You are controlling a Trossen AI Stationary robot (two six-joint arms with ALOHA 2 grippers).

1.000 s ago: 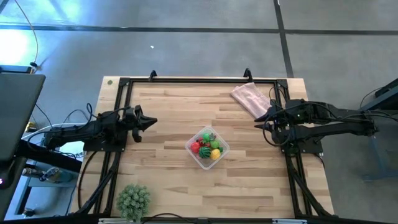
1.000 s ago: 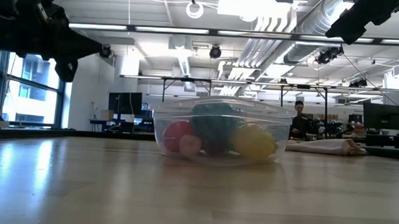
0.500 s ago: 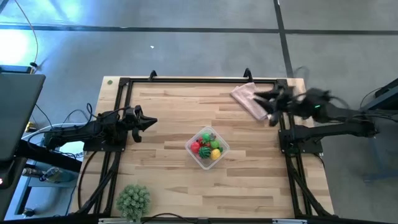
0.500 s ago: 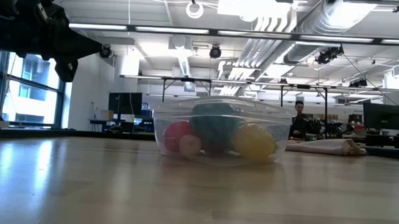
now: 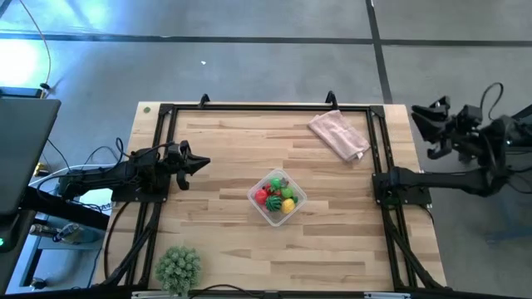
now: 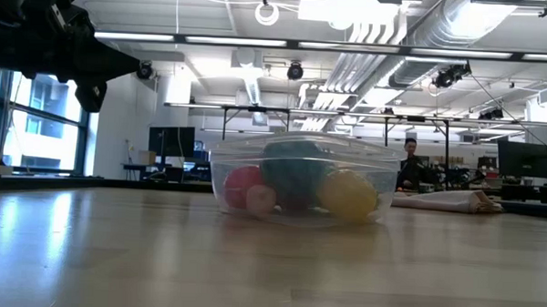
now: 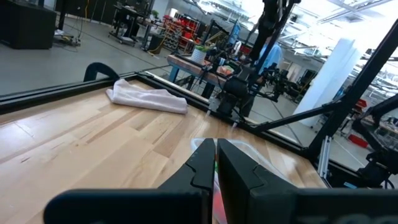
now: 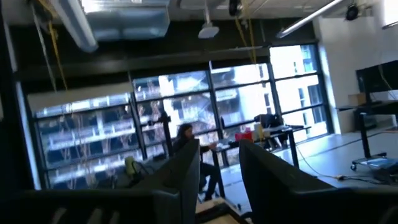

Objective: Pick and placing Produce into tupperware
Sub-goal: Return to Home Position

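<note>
The clear tupperware [image 5: 277,198] [image 6: 298,177] stands on its base at the middle of the table. The produce [image 5: 275,197] lies inside it: a red piece [image 6: 245,185], a yellow piece [image 6: 348,194] and a dark green piece [image 6: 291,170]. My left gripper [image 5: 202,163] [image 7: 216,157] hovers shut over the table's left part, pointing at the container, whose rim [image 7: 262,153] shows behind its fingers. My right gripper [image 5: 418,119] [image 8: 219,152] is open, raised beyond the table's right edge, facing the room's windows.
A pink cloth [image 5: 339,133] [image 6: 441,200] [image 7: 146,98] lies near the far right corner. A spiky pale-green ball plant [image 5: 179,266] sits at the near left corner. Black frame rails [image 5: 266,107] run along the table's far, left and right sides. A person [image 6: 408,163] is in the room behind.
My right arm has swung away from the table's right part near the cloth, moving right and up past the right edge, and has tipped upward so that its camera faces the room. It has left the low view. The container, produce and left arm have kept still.
</note>
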